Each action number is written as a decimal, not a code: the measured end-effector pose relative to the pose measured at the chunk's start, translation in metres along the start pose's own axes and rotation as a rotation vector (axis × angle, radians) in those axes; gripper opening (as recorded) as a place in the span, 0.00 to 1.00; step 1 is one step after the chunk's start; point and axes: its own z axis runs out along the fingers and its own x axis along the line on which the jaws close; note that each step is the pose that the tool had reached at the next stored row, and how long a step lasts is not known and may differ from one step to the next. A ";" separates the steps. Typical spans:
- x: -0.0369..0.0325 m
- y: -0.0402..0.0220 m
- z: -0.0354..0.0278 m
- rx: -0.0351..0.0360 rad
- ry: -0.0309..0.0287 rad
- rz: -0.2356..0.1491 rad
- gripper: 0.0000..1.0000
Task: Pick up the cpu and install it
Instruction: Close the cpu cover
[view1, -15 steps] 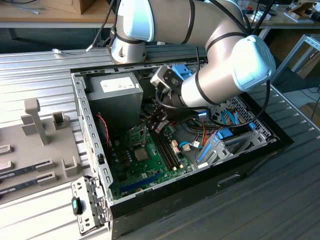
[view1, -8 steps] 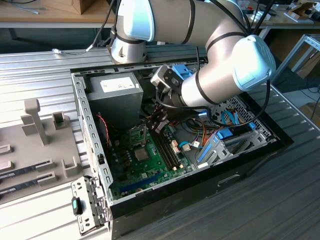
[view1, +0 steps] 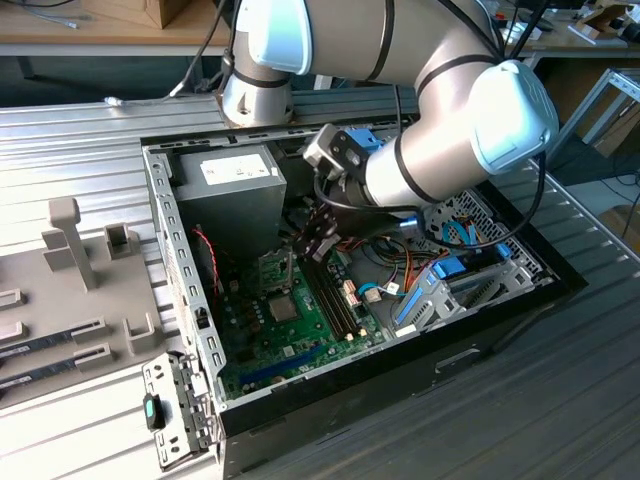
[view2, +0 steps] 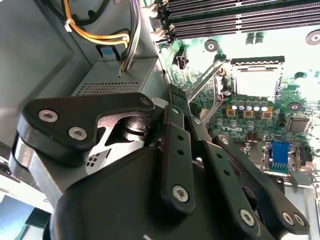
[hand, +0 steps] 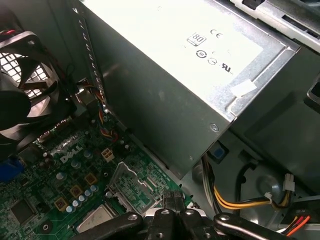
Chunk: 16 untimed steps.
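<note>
A small dull silver-grey square, which looks like the cpu (view1: 285, 307), lies flat in the motherboard socket (view2: 255, 80), also seen in the first wrist view as the cpu (hand: 97, 217). The socket's metal frame (hand: 131, 181) stands tilted open beside it, with its thin lever (view2: 205, 80) raised. My gripper (view1: 303, 250) hangs inside the case just above the open frame. Its black fingers (view2: 172, 150) come together at the tips, and the gripper (hand: 172, 199) is shut with nothing visible between them. The tips sit close to the lever's end; contact cannot be told.
The grey power supply (view1: 235, 185) stands right behind the gripper, with yellow and orange cables (hand: 240, 197) beside it. Memory slots (view1: 335, 295) lie right of the socket, and a black fan (hand: 17, 100) is nearby. A grey parts tray (view1: 70, 300) sits outside, at the exterior view's left.
</note>
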 end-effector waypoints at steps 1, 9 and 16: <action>0.0000 0.0002 -0.0005 -0.0006 -0.0005 0.000 0.11; 0.0038 -0.0027 -0.0033 -0.0049 -0.0043 -0.002 0.11; 0.0131 -0.0108 -0.0082 -0.0050 -0.0044 -0.002 0.11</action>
